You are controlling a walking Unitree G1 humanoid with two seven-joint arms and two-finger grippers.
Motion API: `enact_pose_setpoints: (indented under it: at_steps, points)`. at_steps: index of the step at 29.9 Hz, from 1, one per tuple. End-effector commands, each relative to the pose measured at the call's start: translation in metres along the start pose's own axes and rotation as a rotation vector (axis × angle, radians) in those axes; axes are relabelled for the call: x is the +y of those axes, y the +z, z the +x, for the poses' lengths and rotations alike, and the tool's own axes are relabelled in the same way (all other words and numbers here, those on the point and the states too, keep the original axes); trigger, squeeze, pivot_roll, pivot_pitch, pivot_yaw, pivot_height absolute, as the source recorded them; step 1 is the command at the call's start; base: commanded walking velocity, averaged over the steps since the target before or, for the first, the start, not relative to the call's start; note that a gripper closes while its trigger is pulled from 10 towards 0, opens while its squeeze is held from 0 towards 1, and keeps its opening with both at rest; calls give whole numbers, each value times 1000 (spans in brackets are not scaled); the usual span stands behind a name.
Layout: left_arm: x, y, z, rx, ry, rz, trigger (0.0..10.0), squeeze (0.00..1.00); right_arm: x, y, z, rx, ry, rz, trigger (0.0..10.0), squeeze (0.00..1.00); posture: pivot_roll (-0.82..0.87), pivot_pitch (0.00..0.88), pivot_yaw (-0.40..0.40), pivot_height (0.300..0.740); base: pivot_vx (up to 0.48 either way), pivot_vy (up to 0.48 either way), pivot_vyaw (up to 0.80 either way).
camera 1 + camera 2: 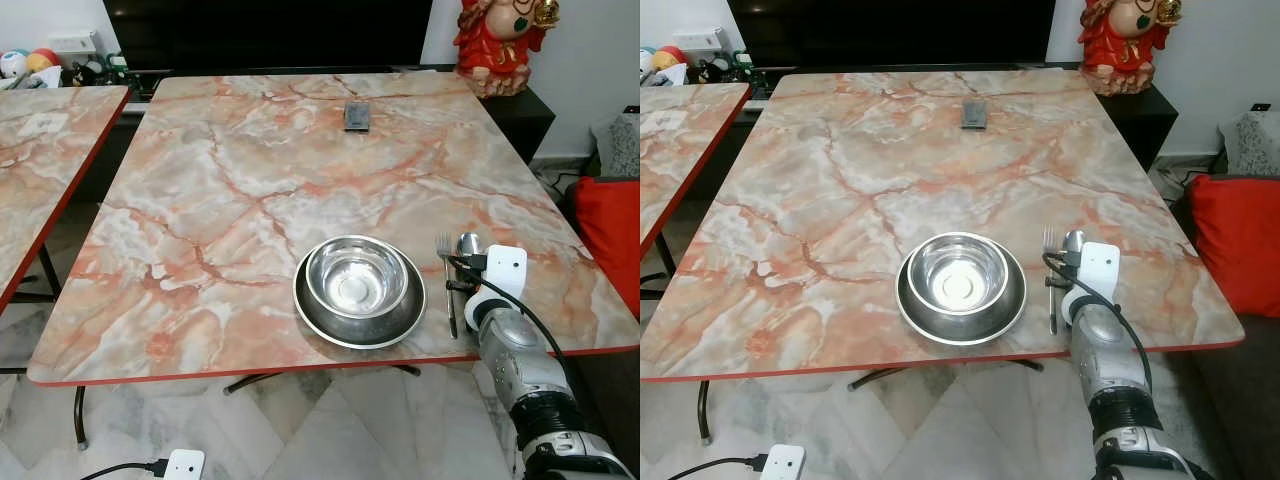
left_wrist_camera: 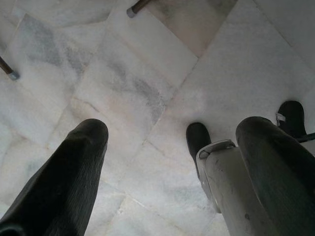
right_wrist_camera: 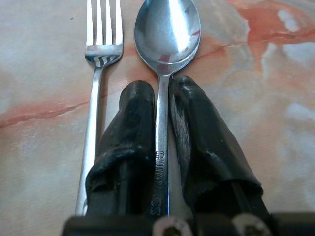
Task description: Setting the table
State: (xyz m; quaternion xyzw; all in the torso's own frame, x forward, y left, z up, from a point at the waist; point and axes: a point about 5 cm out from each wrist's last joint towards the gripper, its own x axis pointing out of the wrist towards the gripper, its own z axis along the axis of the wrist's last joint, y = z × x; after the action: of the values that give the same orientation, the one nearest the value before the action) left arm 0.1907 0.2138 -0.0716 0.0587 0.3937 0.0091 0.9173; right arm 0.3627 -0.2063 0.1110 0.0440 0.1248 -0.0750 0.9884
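A steel bowl (image 1: 357,277) sits inside a steel plate (image 1: 318,315) near the front edge of the marble table (image 1: 230,190). Just right of the plate a fork (image 1: 446,270) and a spoon (image 1: 469,243) lie side by side, heads pointing away from me. My right gripper (image 3: 162,88) is shut on the spoon (image 3: 167,29), its fingers (image 3: 133,123) pinching the handle low over the tabletop, with the fork (image 3: 103,34) close beside it. In the eye views the white wrist housing (image 1: 500,275) hides those fingers. My left gripper (image 2: 174,130) hangs open over the floor.
A dark flat device (image 1: 357,117) lies at the table's far middle. A second marble table (image 1: 40,150) stands to the left. A red figurine (image 1: 495,45) is at the back right, a red cushion (image 1: 610,235) at the right. My left arm's white wrist housing is above the floor.
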Motion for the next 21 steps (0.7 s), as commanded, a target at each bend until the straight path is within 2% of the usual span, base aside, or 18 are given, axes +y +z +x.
enact_pose_setpoints:
  at_steps: [1,21]
  points:
    - [0,-12,-3,46,-5,-2,10000,0,-3,1,1,-4,-15,-18,10000,0,26,159,18,740,0,0,0]
    - [-2,-14,-3,58,-14,-2,10000,0,1,7,1,-32,-11,-30,10000,0,25,155,15,740,0,0,0]
